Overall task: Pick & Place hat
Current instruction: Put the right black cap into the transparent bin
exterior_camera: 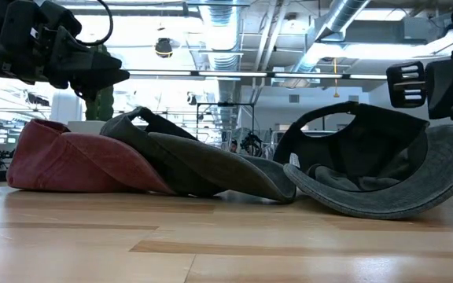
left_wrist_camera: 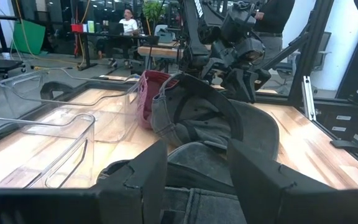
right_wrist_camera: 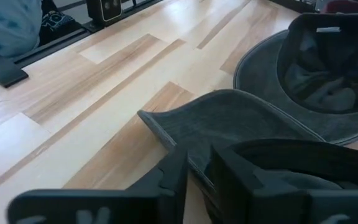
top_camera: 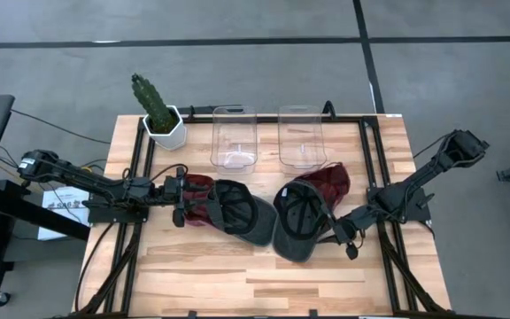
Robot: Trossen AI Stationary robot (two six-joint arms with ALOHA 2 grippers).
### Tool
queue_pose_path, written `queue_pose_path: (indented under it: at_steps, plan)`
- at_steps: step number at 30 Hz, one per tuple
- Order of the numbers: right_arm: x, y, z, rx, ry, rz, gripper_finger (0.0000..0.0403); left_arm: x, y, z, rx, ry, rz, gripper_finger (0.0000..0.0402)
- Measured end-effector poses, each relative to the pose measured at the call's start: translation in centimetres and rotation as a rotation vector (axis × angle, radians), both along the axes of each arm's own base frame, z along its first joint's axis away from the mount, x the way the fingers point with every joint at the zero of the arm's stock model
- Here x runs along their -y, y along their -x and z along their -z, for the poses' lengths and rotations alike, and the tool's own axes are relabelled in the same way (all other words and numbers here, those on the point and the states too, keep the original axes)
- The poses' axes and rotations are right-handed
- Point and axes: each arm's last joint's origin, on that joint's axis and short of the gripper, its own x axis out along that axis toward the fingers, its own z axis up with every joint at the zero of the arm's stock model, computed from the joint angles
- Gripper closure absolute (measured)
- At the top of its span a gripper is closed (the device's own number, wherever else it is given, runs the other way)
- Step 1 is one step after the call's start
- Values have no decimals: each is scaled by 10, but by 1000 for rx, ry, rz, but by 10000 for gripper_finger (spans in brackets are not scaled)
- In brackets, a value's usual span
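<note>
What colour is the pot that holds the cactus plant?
The pot is white; the high view shows it best, at the table's back left corner.

an industrial lab: exposed ceiling ducts, workbenches, concrete floor.

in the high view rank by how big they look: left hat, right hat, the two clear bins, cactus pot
1. Left hat and right hat: about alike, no ranking between them.
2. Left bin and right bin: look the same.
3. Cactus pot: smallest.
</note>
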Motion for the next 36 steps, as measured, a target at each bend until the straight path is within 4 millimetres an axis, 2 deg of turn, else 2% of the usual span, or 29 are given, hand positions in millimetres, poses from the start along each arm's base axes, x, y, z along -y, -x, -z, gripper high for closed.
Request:
queue_pose_path:
  at_steps: [10, 27, 31, 36]
  plan:
    - [2, 2, 4, -10, 98, -6, 291, 0, 0, 0, 0, 0, 0, 236]
    - [3, 3, 6, -8, 158, -14, 290, 0, 0, 0, 0, 0, 0, 236]
    - [5, 2, 6, -12, 160, -3, 300, 0, 0, 0, 0, 0, 0, 236]
    - [7, 2, 9, -38, 177, 2, 343, 0, 0, 0, 0, 0, 0, 236]
